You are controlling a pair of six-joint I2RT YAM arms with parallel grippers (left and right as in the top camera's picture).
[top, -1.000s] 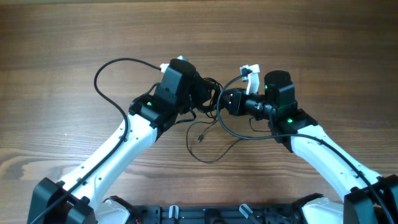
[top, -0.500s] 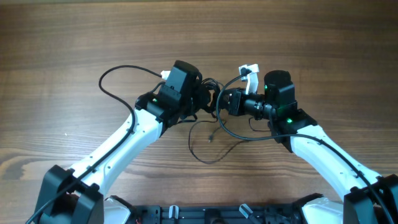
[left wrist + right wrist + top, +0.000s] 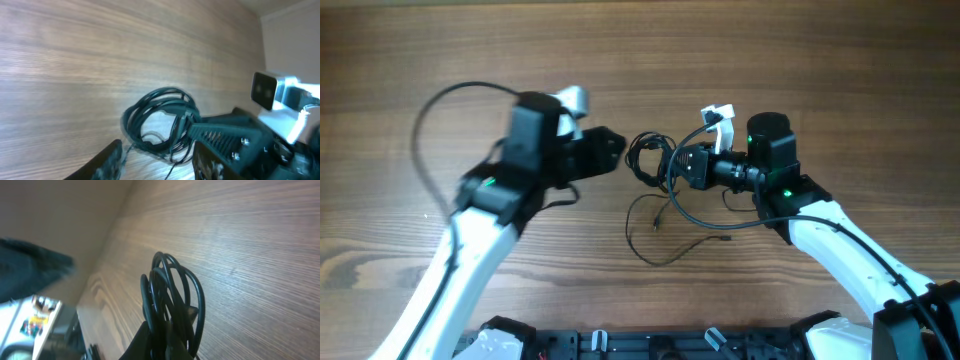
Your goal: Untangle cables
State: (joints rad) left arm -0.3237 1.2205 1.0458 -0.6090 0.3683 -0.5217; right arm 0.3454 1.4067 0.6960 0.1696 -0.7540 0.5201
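The cables (image 3: 650, 158) form a small knotted coil of thin black cord held well above the wooden table, with a loose loop (image 3: 658, 240) trailing towards the front. My right gripper (image 3: 674, 166) is shut on the coil's right side. In the right wrist view its fingers (image 3: 150, 340) pinch the coil (image 3: 172, 290) at the base. My left gripper (image 3: 616, 149) stands a little left of the coil, open and holding nothing. In the left wrist view the coil (image 3: 160, 117) lies just ahead of the spread fingers (image 3: 107, 160), and the right gripper (image 3: 225, 132) grips it from the right.
The left arm's thick black cable (image 3: 428, 112) arcs out to the far left. The right arm's thick cable (image 3: 705, 218) curves under its wrist, close to the loose loop. Bare wooden table (image 3: 820, 60) surrounds both arms.
My left arm has pulled back to the left, off the coil, and its jaws have spread. The right gripper has stayed put with the coil in it.
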